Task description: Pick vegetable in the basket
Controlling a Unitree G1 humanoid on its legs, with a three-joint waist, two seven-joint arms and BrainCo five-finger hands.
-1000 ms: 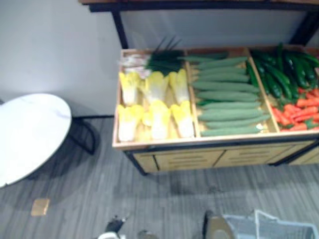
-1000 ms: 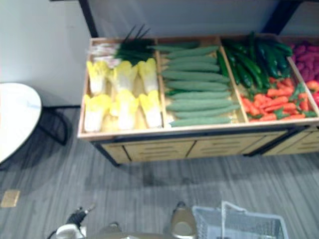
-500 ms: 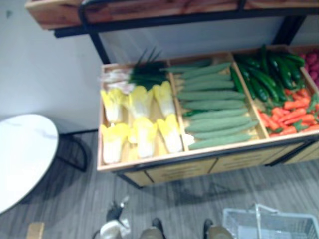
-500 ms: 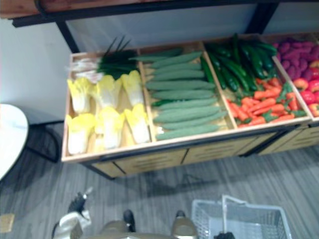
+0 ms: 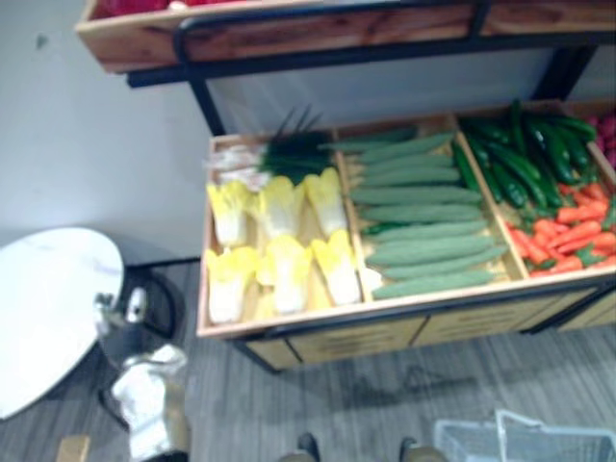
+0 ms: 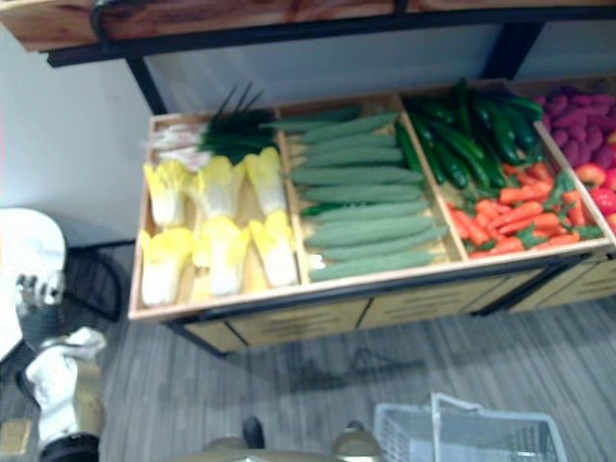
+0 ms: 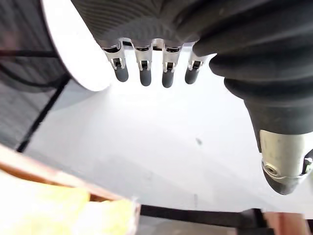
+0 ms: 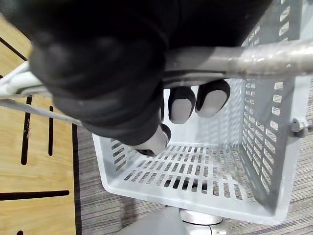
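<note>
While the right robot hand curls its fingers tight round the metal handle of the grey basket, the vegetables all lie in the boxes of the wooden counter. The basket hangs low in front of the counter, over the grey floor, on the robot's right side. The left robot hand is up in the air on the other side, near the round white table and well apart from the counter. Its fingers are straight and spread wide, and it holds nothing. In the left box lie yellow and white cabbages, with thin green onions at the back. The middle box holds long light green cucumbers lying side by side. The next box has dark green cucumbers at the back and orange carrots at the front. Past that, purple vegetables show at the far right. A wooden shelf sits above the counter.
</note>
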